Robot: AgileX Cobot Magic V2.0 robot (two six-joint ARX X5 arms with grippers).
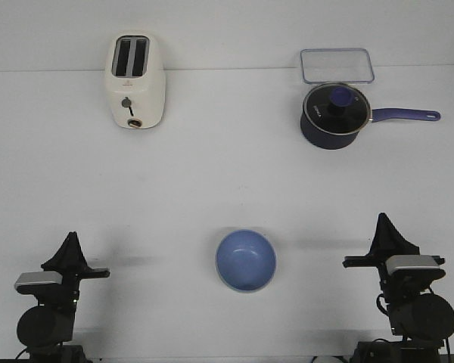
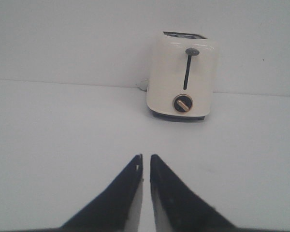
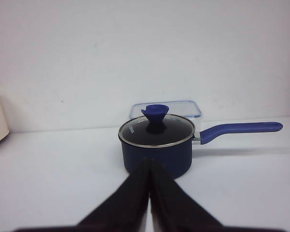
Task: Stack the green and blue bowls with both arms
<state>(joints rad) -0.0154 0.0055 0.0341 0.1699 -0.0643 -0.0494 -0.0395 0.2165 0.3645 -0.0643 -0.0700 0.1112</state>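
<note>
The periwinkle blue bowl point(image 1: 246, 261) sits upright on the white table point(image 1: 227, 181) at the near middle, between my two arms. The sage green bowl does not show as a separate thing in any view; I cannot tell whether it lies under the blue one. My left gripper point(image 1: 72, 236) rests at the near left, well apart from the bowl; in the left wrist view point(image 2: 146, 157) its jaws stand together with only a thin slit and hold nothing. My right gripper point(image 1: 381, 218) rests at the near right, and in the right wrist view point(image 3: 150, 161) it is shut and empty.
A cream toaster point(image 1: 135, 82) stands at the far left and shows in the left wrist view point(image 2: 182, 76). A dark navy saucepan with a glass lid point(image 1: 334, 115) stands at the far right, handle pointing right point(image 3: 157, 142). A clear lidded container point(image 1: 337, 65) lies behind it.
</note>
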